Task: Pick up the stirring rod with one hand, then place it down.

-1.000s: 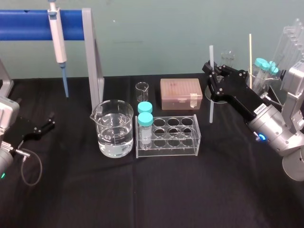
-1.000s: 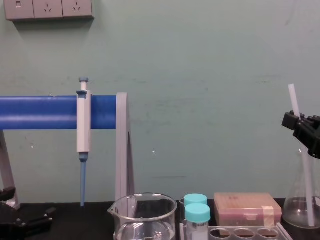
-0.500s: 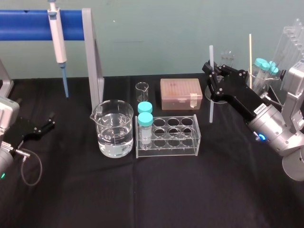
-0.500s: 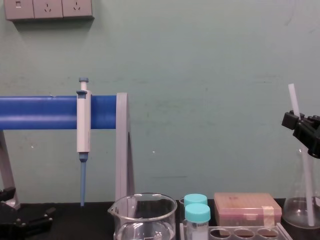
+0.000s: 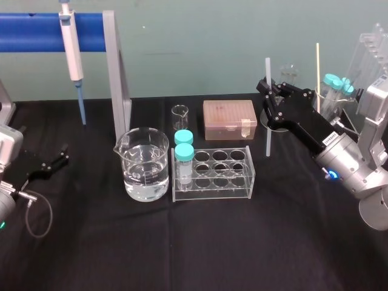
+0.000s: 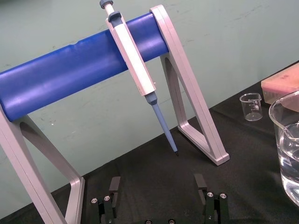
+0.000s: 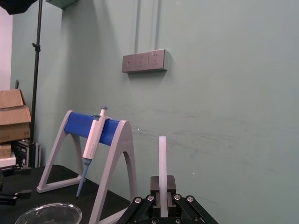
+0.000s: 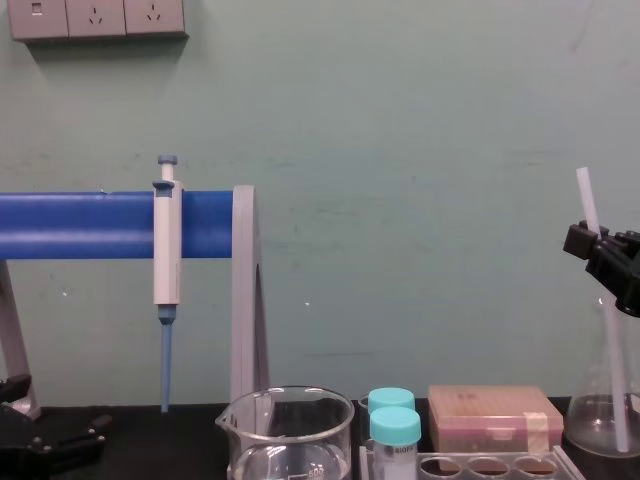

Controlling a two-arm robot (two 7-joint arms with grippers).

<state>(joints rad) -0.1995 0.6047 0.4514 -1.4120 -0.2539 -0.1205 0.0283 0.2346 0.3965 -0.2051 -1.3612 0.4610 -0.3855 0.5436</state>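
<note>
Right jaws clamp the upright stirring rod (image 5: 267, 133) near its top.

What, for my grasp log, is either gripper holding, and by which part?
The right gripper holds the stirring rod by its upper part; left gripper, open, holds nothing.

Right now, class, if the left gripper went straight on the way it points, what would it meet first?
Probably the pipette's blue tip, hanging ahead of the left gripper; depth is unclear.
</note>
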